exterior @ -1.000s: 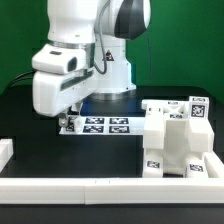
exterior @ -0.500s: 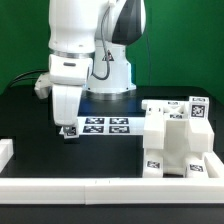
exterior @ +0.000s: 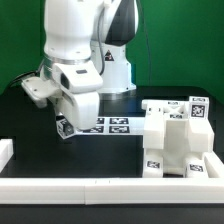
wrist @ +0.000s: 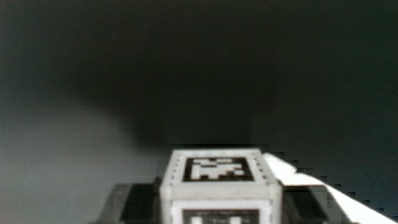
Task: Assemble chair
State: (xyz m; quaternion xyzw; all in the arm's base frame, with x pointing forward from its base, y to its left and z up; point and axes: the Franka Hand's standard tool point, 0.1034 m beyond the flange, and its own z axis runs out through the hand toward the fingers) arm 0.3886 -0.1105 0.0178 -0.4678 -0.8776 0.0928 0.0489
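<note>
White chair parts, blocky and carrying black-and-white tags, sit stacked together on the black table, at the exterior view's right of the marker board and close against the white rail that runs along the near edge. The marker board lies flat on the table just beside that stack, partly covered by the arm. Compared with half a second ago, the arm's wrist has swung round: then it hung straight down over the end of the marker board at the exterior view's left, now it is tilted and turned, its bulk shifted toward the stack, while the chair parts have not moved. The gripper hangs low over that same end of the marker board, and a small tagged white block shows at its tip. In the wrist view this tagged block sits between the two dark fingers, which appear closed on its sides, with black table beyond it.
</note>
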